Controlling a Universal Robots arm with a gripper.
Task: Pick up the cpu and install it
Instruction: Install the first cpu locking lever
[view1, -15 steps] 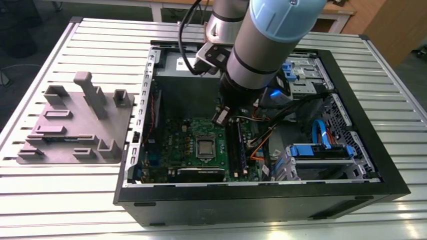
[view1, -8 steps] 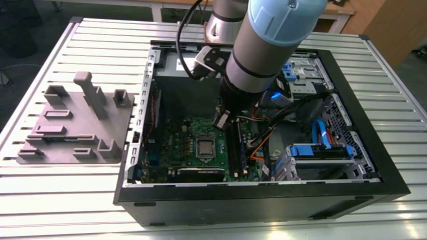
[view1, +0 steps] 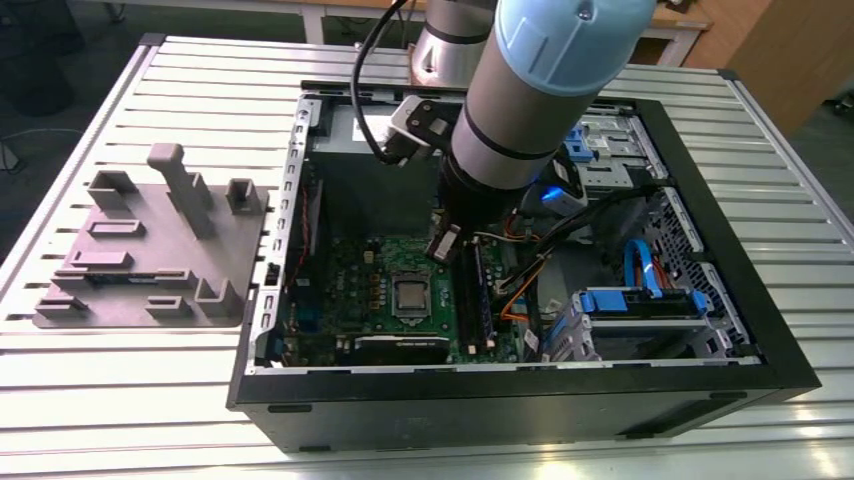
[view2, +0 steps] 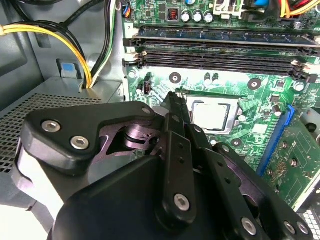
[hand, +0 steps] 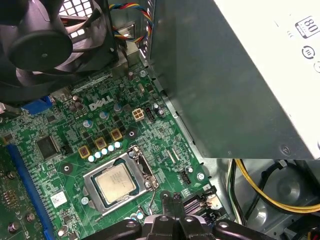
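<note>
Surface: slatted metal table (view1: 134, 100) carrying the open computer case (view1: 747, 345).
Cpu (hand: 116, 182): lying in the socket (hand: 142, 165) of the green motherboard (hand: 65, 130).
My claw (view2: 172, 100): fingers pressed together, holding nothing, above the motherboard just beside the cpu.

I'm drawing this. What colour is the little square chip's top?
The small thin square cpu is pale silvery-grey metal, clearest in the first wrist view.

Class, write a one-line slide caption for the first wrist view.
Cpu lying in its socket on the motherboard, gripper close beside it.
</note>
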